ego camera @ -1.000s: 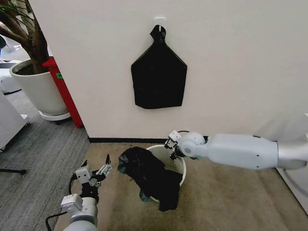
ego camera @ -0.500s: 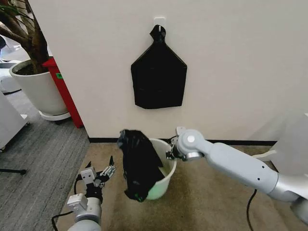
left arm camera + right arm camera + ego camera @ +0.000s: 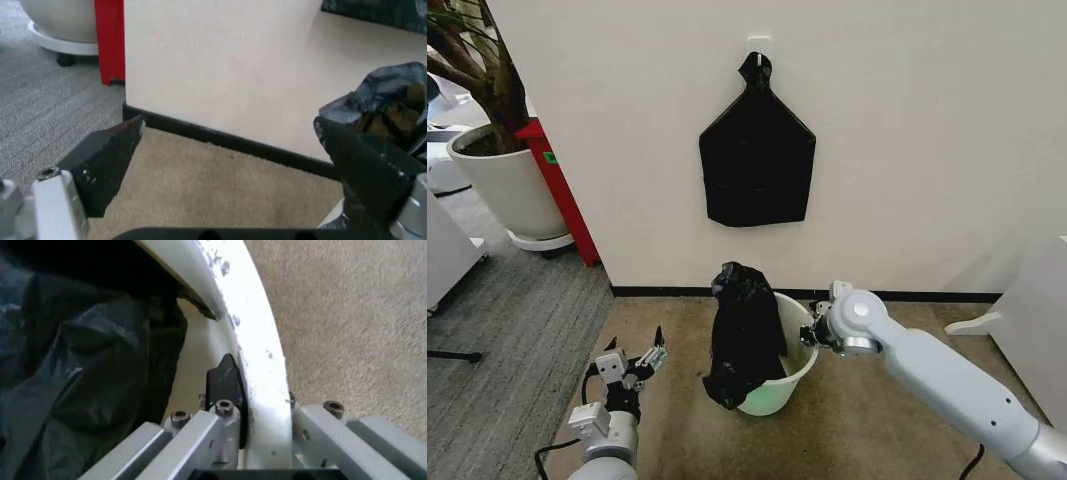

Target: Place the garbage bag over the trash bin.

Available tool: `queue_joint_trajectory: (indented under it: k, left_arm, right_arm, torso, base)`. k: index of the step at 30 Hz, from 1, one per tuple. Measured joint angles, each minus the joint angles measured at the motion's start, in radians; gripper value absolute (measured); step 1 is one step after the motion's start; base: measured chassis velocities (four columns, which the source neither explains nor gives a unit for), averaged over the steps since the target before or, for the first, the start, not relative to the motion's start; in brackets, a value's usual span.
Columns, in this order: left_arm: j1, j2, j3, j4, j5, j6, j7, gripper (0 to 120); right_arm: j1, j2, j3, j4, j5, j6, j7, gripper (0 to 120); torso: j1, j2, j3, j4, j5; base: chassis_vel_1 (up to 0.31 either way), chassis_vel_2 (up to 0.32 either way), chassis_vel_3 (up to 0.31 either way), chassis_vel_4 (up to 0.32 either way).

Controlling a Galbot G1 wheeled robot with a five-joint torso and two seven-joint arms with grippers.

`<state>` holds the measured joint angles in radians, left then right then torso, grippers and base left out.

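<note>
Cream wall (image 3: 927,150) fills the background, with a black baseboard (image 3: 667,291) along its foot and beige carpet (image 3: 857,430) in front; grey flooring lies off to the robot's left. Flat black five-cornered sheaf (image 3: 757,155) hangs from a hook on the wall, above the work. Large white planter (image 3: 512,185) with a tree stands far left, next to a red panel (image 3: 562,190). Trash bin (image 3: 792,370) sits on the carpet close to the wall. Garbage bag (image 3: 745,335) is bunched and draped over the bin's left rim, part rising above the rim, part hanging down the outside; it is not spread around the opening. Right gripper (image 3: 812,335) is at the bin's right rim, clamped on it: in the right wrist view one dark finger (image 3: 223,382) presses inside the rim (image 3: 257,365), the other side outside. Left gripper (image 3: 632,362) hovers low over the carpet, left of the bin and apart from it, fingers (image 3: 107,160) spread wide, holding nothing.
</note>
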<state>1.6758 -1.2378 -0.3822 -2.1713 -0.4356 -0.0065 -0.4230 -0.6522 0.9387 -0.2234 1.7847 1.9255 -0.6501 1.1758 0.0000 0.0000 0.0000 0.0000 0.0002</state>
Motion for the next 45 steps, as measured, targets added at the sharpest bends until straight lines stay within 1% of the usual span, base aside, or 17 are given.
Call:
queue_joint_trajectory:
  k: [3, 11, 15, 18, 21, 24, 26, 28, 29, 31, 34, 37, 39, 40, 41, 43, 45]
  left_arm:
    - [0.01, -0.002, 0.003, 0.006, 0.011, 0.0, 0.0, 99]
    - [0.009, 0.001, 0.013, 0.009, 0.018, 0.0, 0.0, 99]
    - [0.012, 0.001, 0.023, 0.01, 0.025, 0.0, 0.0, 99]
    - [0.011, 0.001, 0.026, 0.012, 0.027, 0.0, 0.0, 99]
    - [0.008, 0.002, 0.026, 0.012, 0.027, 0.0, 0.0, 99]
    - [0.005, 0.003, 0.028, 0.013, 0.027, 0.0, 0.001, 99]
    - [0.006, 0.003, 0.028, 0.013, 0.027, 0.0, 0.001, 99]
    - [0.009, 0.004, 0.029, 0.013, 0.027, 0.0, 0.001, 99]
    - [0.009, 0.006, 0.029, 0.013, 0.027, 0.0, 0.001, 99]
    - [0.01, 0.011, 0.028, 0.012, 0.025, 0.0, 0.001, 99]
    - [0.01, 0.019, 0.026, 0.008, 0.017, 0.001, 0.001, 99]
    - [0.002, 0.043, 0.016, -0.006, -0.032, 0.02, 0.001, 100]
    - [-0.004, 0.056, 0.013, -0.017, -0.065, 0.034, 0.001, 100]
    - [-0.011, 0.073, 0.01, -0.034, -0.112, 0.055, 0.001, 99]
    - [-0.011, 0.073, 0.01, -0.034, -0.112, 0.055, 0.001, 99]
    - [-0.021, 0.103, 0.006, -0.057, -0.188, 0.076, 0.017, 99]
    - [-0.034, 0.14, 0.001, -0.063, -0.256, 0.077, 0.053, 99]
  right_arm:
    - [-0.058, 0.01, 0.029, 0.013, -0.042, -0.002, -0.016, 0]
    - [-0.12, 0.023, 0.05, 0.016, -0.113, -0.007, -0.038, 0]
    - [-0.132, 0.038, 0.071, 0.012, -0.113, -0.055, -0.022, 0]
    - [-0.123, 0.047, 0.079, 0.014, -0.087, -0.078, 0.035, 11]
    - [-0.112, 0.049, 0.074, 0.017, -0.077, -0.078, 0.062, 18]
    - [-0.09, 0.062, 0.069, 0.039, -0.07, -0.054, 0.11, 34]
    - [-0.089, 0.064, 0.069, 0.043, -0.072, -0.049, 0.113, 34]
    - [-0.078, 0.076, 0.065, 0.067, -0.08, -0.027, 0.133, 46]
    - [-0.075, 0.079, 0.064, 0.073, -0.08, -0.024, 0.138, 47]
    - [-0.065, 0.083, 0.055, 0.088, -0.082, -0.018, 0.151, 57]
    - [-0.057, 0.084, 0.054, 0.104, -0.088, -0.016, 0.16, 64]
    - [-0.04, 0.079, 0.076, 0.168, -0.116, -0.009, 0.173, 79]
    - [-0.038, 0.061, 0.082, 0.216, -0.21, -0.007, 0.162, 84]
    - [-0.047, 0.023, 0.083, 0.282, -0.378, -0.002, 0.111, 90]
    - [-0.047, 0.023, 0.083, 0.282, -0.378, -0.002, 0.111, 90]
    - [-0.106, -0.038, 0.09, 0.386, -0.621, 0.0, -0.015, 98]
    - [-0.198, -0.083, 0.108, 0.494, -0.838, -0.001, -0.16, 100]
  torso:
    - [0.0, 0.0, 0.0, 0.0001, 0.0]
    - [0.0, 0.0, 0.0, -0.0002, -0.0006]
    - [0.0, 0.0, 0.0, -0.0001, -0.0001]
    - [0.0, 0.0, 0.0, -0.0001, -0.0003]
    - [0.0, 0.0, 0.0, 0.0, 0.0001]
    - [0.0, 0.0, 0.0, 0.0003, 0.0]
    - [0.0, 0.0, 0.0, 0.0002, 0.0001]
    - [0.0, 0.0, 0.0, 0.0, 0.0]
    - [0.0, 0.0, 0.0, 0.0001, 0.0]
    - [0.0, 0.0, 0.0, 0.0002, 0.0]
    - [0.0, 0.0, 0.0, 0.0001, -0.0001]
    - [0.0, 0.0, 0.0, 0.0003, -0.0001]
    - [0.0, 0.0, 0.0, 0.0004, 0.0]
    - [0.0, 0.0, 0.0, 0.0004, -0.0002]
    - [0.0, 0.0, 0.0, 0.0004, -0.0002]
    - [0.0, 0.0, 0.0, 0.0, -0.0003]
    - [0.0, 0.0, 0.0, -0.0007, -0.0001]
  base:
    - [0.0, 0.0, 0.0, 0.0]
    - [0.0, 0.0, 0.0, 0.0]
    - [0.0, 0.0, 0.0, 0.0]
    - [0.0, 0.0, 0.0, 0.0]
    - [0.0, 0.0, 0.0, 0.0]
    - [0.0, 0.0, 0.0, 0.0]
    - [0.0, 0.0, 0.0, 0.0]
    - [0.0, 0.0, 0.0, 0.0]
    - [0.0, 0.0, 0.0, 0.0]
    - [0.0, 0.0, 0.0, 0.0]
    - [0.0, 0.0, 0.0, 0.0]
    - [0.0, 0.0, 0.0, 0.0]
    - [0.0, 0.0, 0.0, 0.0]
    - [0.0, 0.0, 0.0, 0.0]
    - [0.0, 0.0, 0.0, 0.0]
    - [0.0, 0.0, 0.0, 0.0]
    - [0.0, 0.0, 0.0, 0.0]
